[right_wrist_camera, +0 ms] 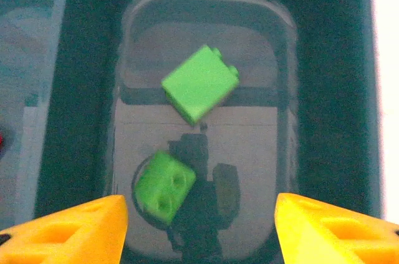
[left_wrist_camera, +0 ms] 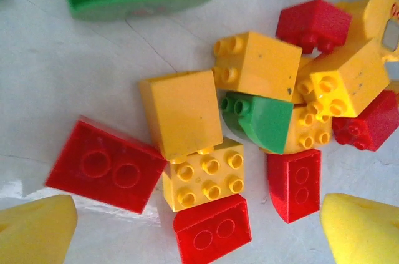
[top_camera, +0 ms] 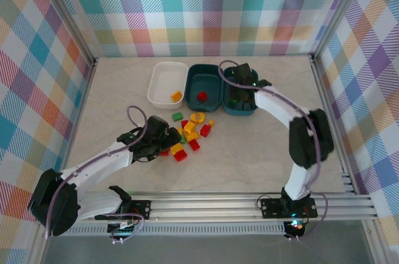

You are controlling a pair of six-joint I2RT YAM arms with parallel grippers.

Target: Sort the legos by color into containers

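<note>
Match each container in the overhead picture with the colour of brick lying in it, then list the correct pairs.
Containers
1. white tray
2. middle teal tray
3. right teal tray

Contents
A. green bricks
B. yellow-orange brick
C. red brick

Pairs: 1-B, 2-C, 3-A

Trays point(top_camera: 209, 86) in row at rear; loose bricks point(top_camera: 190, 132) piled before them; one brick point(top_camera: 177, 96) in left tray point(top_camera: 163, 80).
</note>
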